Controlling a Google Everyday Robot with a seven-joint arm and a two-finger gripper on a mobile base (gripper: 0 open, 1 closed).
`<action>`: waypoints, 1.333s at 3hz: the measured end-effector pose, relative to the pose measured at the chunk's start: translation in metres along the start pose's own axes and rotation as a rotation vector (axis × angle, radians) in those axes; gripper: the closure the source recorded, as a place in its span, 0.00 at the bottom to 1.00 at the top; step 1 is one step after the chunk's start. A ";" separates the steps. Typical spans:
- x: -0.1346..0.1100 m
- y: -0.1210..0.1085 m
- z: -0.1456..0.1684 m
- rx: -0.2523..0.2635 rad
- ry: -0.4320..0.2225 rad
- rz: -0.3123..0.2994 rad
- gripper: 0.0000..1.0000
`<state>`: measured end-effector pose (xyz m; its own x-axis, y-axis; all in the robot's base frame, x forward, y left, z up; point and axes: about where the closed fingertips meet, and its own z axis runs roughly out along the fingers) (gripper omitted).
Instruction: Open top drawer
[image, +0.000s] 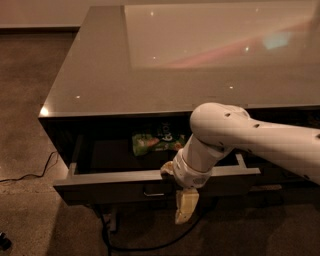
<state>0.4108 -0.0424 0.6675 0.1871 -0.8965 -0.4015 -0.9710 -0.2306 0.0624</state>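
The one camera looks down from high and near at the cabinet (150, 75), facing the open top drawer (110, 178); the gripper (185, 207) hangs just before the drawer's front.

Gripper (186, 212) — low, downward, beneath bent arm (250, 135)
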 end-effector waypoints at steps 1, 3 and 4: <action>0.003 0.005 0.005 -0.017 0.014 -0.004 0.42; -0.002 0.006 -0.006 -0.018 0.017 -0.004 0.88; 0.002 0.022 -0.022 0.006 0.074 0.006 1.00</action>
<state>0.3936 -0.0578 0.6878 0.1919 -0.9233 -0.3328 -0.9730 -0.2233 0.0587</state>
